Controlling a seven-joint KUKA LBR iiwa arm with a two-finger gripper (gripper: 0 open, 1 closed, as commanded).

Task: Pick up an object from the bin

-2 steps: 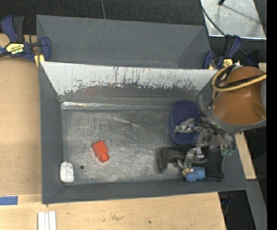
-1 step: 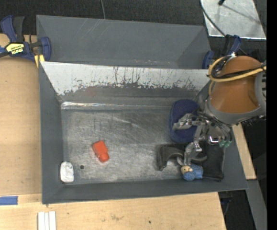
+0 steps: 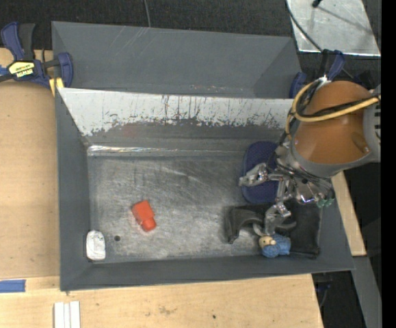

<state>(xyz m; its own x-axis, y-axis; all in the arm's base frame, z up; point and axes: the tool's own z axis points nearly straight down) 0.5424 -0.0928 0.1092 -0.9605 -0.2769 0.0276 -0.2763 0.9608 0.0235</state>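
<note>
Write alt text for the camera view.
The gripper hangs at the grey bin's right end over a dark blue thing, a black thing and a small blue toy. A red block and a white lump lie left.

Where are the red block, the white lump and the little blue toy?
Red block (image 3: 143, 215): camera view, middle of its top face.
White lump (image 3: 96, 244): camera view, its middle.
Blue toy (image 3: 276, 249): camera view, its blue body.

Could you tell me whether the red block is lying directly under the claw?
No, the red block lies at the left of the bin, while the claw hangs over dark things at its right.
</note>
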